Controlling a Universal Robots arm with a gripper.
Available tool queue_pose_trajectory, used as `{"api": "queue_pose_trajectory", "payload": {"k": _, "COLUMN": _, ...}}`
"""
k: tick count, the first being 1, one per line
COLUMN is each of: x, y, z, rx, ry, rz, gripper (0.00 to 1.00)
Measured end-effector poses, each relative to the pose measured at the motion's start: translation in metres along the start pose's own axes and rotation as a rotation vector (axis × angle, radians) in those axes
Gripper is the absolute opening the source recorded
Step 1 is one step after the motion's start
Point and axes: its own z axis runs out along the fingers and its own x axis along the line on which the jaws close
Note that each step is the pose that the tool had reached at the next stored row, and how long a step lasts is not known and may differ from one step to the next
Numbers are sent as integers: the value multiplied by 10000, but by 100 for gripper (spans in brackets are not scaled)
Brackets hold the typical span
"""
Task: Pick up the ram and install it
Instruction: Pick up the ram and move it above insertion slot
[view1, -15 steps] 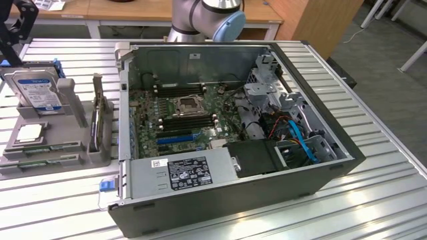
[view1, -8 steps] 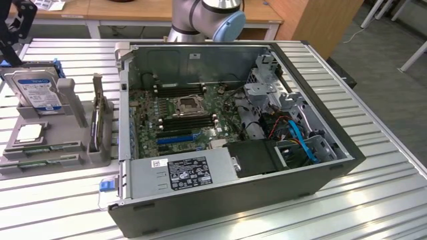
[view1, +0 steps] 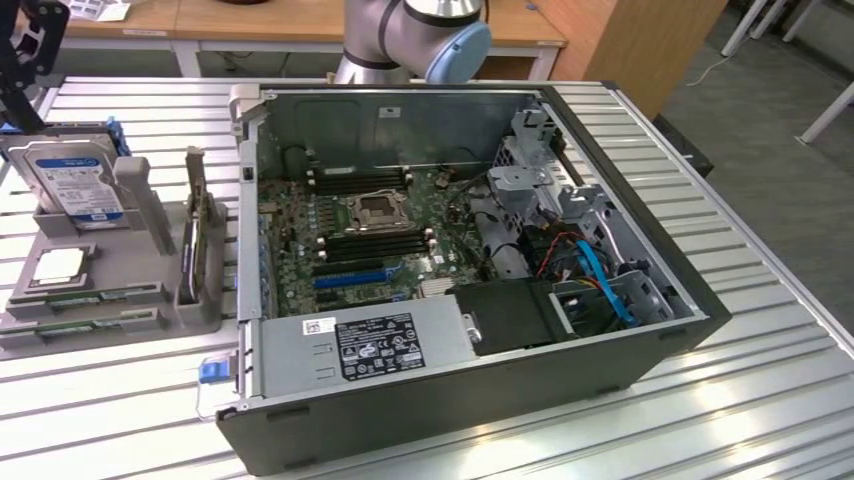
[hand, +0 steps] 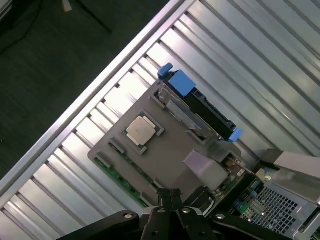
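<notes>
Resting in the grey holder (hand: 172, 150), the ram (hand: 124, 176) is judged light, stiff, fragile, best gripped by its long edges. The hand (hand: 169, 194) is clenched, empty.

Long, thin ram (view1: 200, 250), green board with dark chips, seen nearly edge-on, standing on its long edge in a slotted grey stand, running 9 to 3 o'clock in the exterior view, just at 9 o'clock of the open case, at 6 o'clock of the hard drive
</notes>
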Motion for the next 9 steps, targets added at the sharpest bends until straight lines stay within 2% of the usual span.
{"api": "queue_pose_trajectory", "payload": {"k": 9, "x": 0, "y": 0, "z": 0, "rx": -39, "ry": 73, "rz": -1628, "gripper": 11}}
